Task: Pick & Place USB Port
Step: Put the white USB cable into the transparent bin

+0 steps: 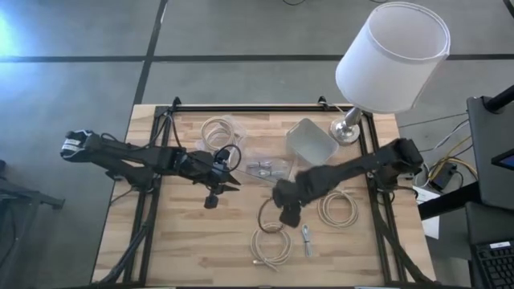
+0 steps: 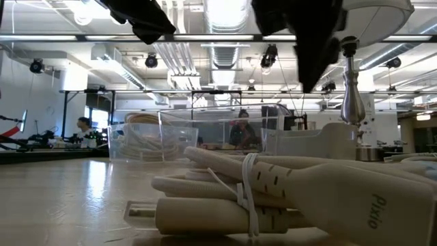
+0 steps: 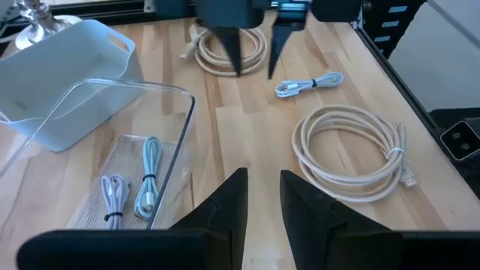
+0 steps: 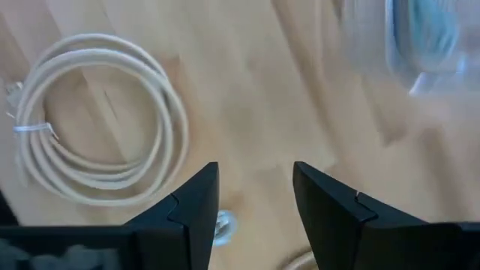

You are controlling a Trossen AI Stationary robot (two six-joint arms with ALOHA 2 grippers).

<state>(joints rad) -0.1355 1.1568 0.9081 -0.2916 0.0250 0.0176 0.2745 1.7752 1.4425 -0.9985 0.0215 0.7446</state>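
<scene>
A clear tray (image 1: pixel 265 169) at mid-table holds several small bundled USB cables (image 3: pixel 131 191). Another small bundled cable (image 1: pixel 307 238) lies loose on the wood toward the near edge; it also shows in the left wrist view (image 3: pixel 307 84). My left gripper (image 1: pixel 231 183) hovers just left of the tray, nearly shut and empty, its fingers (image 3: pixel 229 206) over bare wood. My right gripper (image 1: pixel 287 215) hovers near the tray's near right corner, open and empty, pointing down (image 3: pixel 255 64). In the right wrist view (image 4: pixel 255 199) its fingers stand over bare wood beside a white cable coil (image 4: pixel 97 120).
A white bin (image 1: pixel 312 140) and a lamp (image 1: pixel 389 56) stand at the far right. White cable coils lie at the far left (image 1: pixel 217 130), at the right (image 1: pixel 337 207) and near the front edge (image 1: pixel 271 245). A bundled cable (image 2: pixel 273 198) fills the low view's foreground.
</scene>
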